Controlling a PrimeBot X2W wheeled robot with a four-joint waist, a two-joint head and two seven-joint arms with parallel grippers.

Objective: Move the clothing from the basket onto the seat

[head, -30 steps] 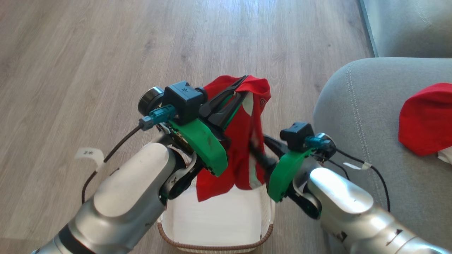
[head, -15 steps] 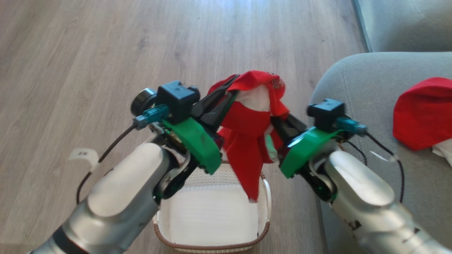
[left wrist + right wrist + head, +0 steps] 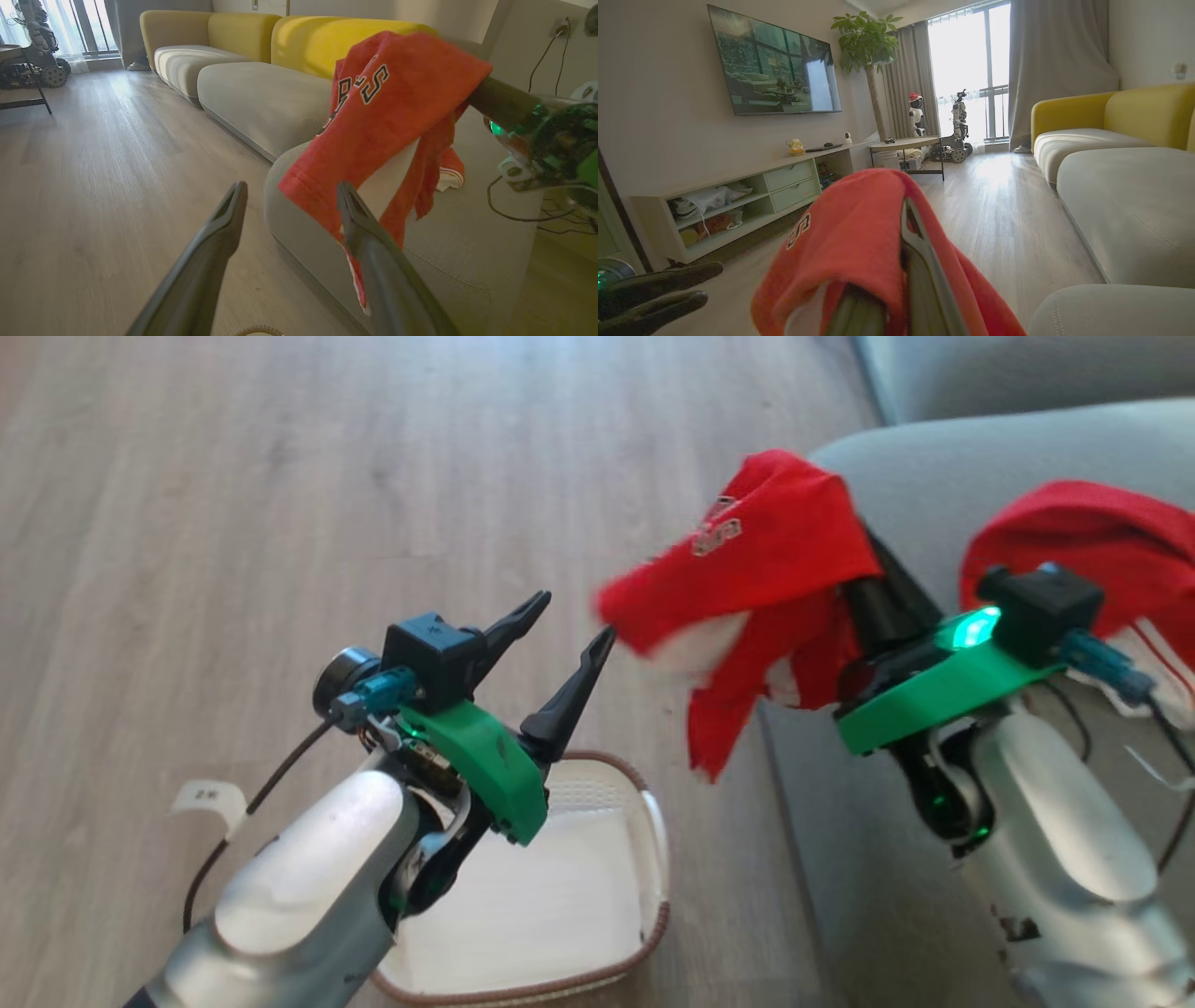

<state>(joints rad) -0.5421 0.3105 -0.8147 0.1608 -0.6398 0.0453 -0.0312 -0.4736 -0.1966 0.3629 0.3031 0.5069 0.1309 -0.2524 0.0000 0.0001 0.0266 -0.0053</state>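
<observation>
A: What colour is the clothing [image 3: 775,541]?
B: Red, with a white inner panel and black lettering edged in white. The second garment [image 3: 1092,537] is the same red, with white striped trim.
A: And the basket [image 3: 653,821]?
B: Cream-white with a dotted pattern of holes and a brown braided rim.
A: The seat [image 3: 934,467]?
B: Plain grey woven fabric. The sofa back [image 3: 317,42] is yellow, and the floor [image 3: 233,476] is pale grey-brown wood grain.
A: The left end effector [image 3: 574,616]?
B: Black fingers [image 3: 571,691], green mount [image 3: 485,765].
</observation>
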